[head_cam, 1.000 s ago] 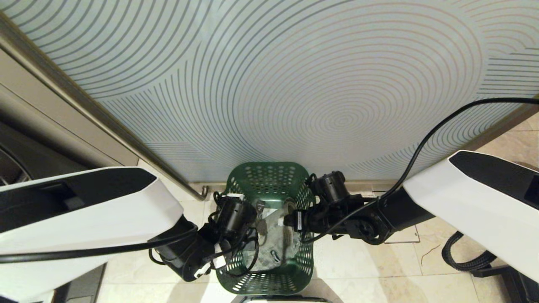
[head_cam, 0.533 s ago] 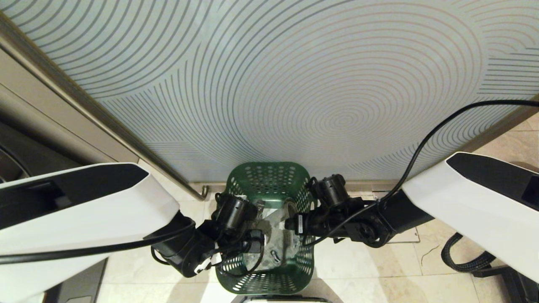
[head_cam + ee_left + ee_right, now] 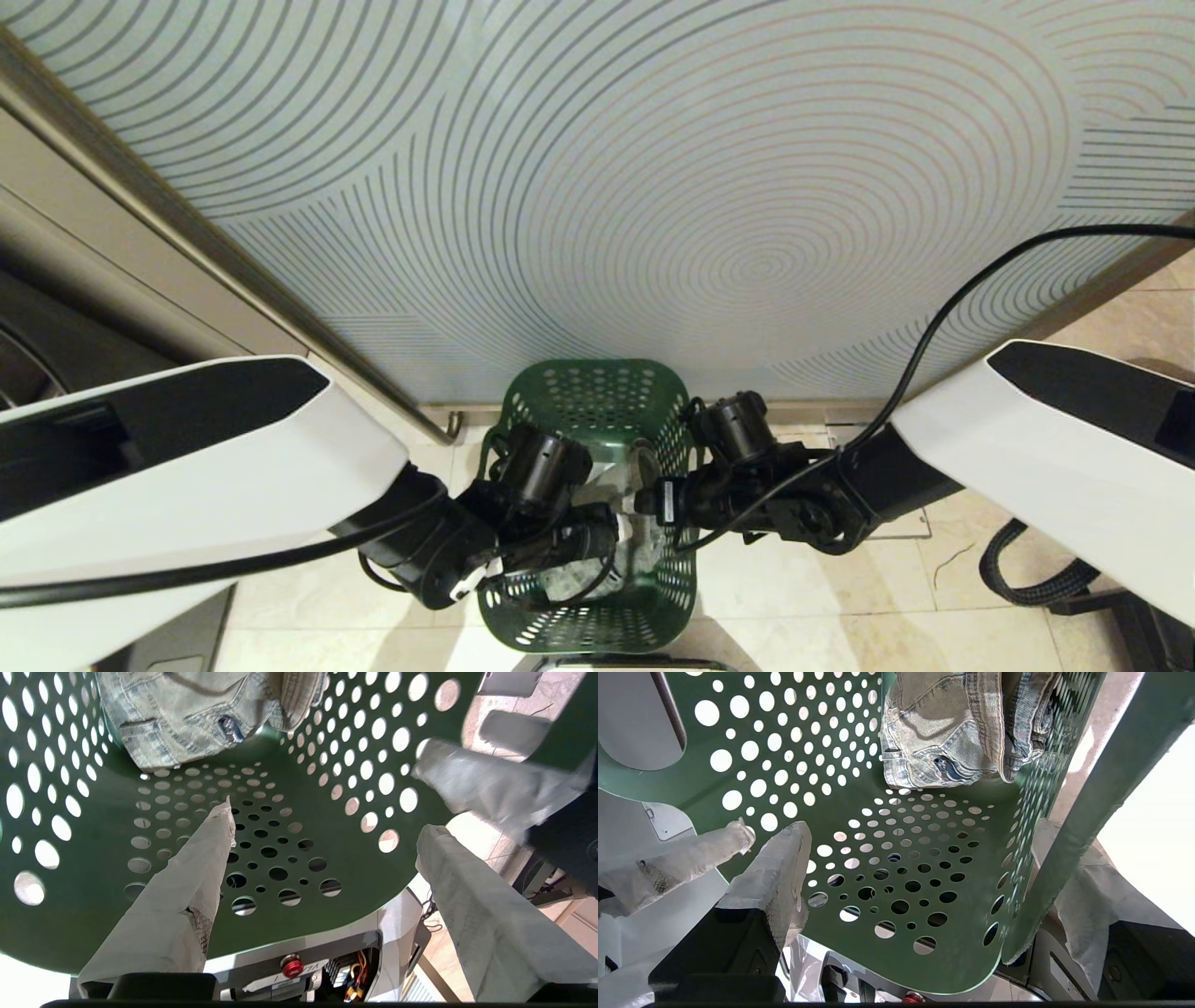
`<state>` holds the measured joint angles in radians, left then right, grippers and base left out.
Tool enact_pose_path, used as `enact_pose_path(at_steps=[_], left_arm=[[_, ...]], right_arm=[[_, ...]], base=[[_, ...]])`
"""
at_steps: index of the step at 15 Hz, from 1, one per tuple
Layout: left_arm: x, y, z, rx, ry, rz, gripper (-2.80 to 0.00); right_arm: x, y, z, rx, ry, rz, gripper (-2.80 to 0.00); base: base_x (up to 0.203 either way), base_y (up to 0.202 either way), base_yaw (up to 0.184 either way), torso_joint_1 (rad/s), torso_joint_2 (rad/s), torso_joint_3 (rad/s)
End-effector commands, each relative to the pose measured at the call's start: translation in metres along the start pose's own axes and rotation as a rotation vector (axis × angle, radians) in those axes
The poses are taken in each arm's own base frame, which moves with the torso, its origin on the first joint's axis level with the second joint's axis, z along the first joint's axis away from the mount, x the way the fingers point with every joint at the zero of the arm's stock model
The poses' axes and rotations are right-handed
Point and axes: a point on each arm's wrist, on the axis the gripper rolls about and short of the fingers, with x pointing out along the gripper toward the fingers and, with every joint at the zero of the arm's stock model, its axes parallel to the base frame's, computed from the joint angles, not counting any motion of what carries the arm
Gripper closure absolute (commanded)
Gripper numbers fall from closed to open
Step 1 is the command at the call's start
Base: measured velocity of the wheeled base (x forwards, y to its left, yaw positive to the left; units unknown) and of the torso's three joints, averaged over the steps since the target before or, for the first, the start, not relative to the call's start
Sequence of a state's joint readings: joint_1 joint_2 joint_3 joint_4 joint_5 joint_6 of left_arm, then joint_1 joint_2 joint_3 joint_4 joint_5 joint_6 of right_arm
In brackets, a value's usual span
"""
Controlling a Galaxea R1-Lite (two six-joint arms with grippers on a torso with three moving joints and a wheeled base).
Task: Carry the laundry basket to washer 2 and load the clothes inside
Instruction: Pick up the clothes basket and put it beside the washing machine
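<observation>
The green perforated laundry basket [image 3: 597, 401] stands on the floor against a patterned wall, right in front of me. Pale denim clothes [image 3: 196, 714] lie bunched over the middle and near part of its bottom, also seen as denim clothes [image 3: 952, 732] in the right wrist view. My left gripper [image 3: 605, 549] reaches into the basket from the left and is open and empty [image 3: 327, 821]. My right gripper [image 3: 642, 478] is open at the basket's right side [image 3: 924, 830], one finger inside and one finger [image 3: 1069, 896] outside the wall. Washer 2 is out of view.
A frosted panel with curved lines [image 3: 653, 187] rises just behind the basket, with a metal rail [image 3: 280, 308] along its left edge. A black corrugated hose [image 3: 1027, 569] lies on the tiles at the right. My base with its red button [image 3: 292, 966] sits under the basket's near wall.
My left gripper has swung rightward and further into the basket, its wrist turning. The right arm, the basket and the clothes have stayed put.
</observation>
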<state>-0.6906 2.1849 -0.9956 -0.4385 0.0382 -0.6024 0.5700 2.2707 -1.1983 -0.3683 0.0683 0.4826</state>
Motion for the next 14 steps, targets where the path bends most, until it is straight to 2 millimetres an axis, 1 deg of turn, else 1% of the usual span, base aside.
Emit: enact_pose_path(at_steps=[1,2,4,5,7,10,12,14], left_arm=[[-0.001,-0.004,0.004,0.002,-0.014,-0.008,-2.8],[-0.004,-0.005,0.004,0.008,-0.015,0.019,-2.8],[-0.011,-0.004,0.007,0.05,-0.068,0.152,-2.8],[-0.019,-0.006,0.012,0.082,-0.108,0.192,-2.8],[-0.035,-0.011,0.022,0.141,-0.169,0.22,-2.8],[-0.038,-0.02,0.038,0.178,-0.235,0.267,-2.8],[-0.04,-0.028,0.052,0.189,-0.259,0.286,-2.8],[-0.045,-0.034,0.063,0.198,-0.242,0.332,-2.8]], right_arm=[[-0.001,0.001,0.001,0.001,-0.004,0.004,-2.8],[-0.002,0.001,0.001,0.001,-0.005,0.004,-2.8],[-0.001,0.0,0.001,0.003,-0.006,-0.004,-2.8],[-0.001,-0.001,0.0,0.003,-0.001,-0.006,-2.8],[0.0,0.0,-0.001,0.002,0.0,-0.006,-2.8],[0.0,-0.001,-0.002,0.001,0.005,-0.009,-2.8],[-0.001,-0.003,-0.004,0.002,0.01,-0.014,-2.8],[-0.001,-0.003,-0.004,0.001,0.011,-0.018,-2.8]], base=[[0.0,0.0,0.0,0.0,0.0,0.0],[0.0,0.0,0.0,0.0,0.0,0.0],[0.0,0.0,0.0,0.0,0.0,0.0],[0.0,0.0,0.0,0.0,0.0,0.0],[0.0,0.0,0.0,0.0,0.0,0.0],[0.0,0.0,0.0,0.0,0.0,0.0],[0.0,0.0,0.0,0.0,0.0,0.0],[0.0,0.0,0.0,0.0,0.0,0.0]])
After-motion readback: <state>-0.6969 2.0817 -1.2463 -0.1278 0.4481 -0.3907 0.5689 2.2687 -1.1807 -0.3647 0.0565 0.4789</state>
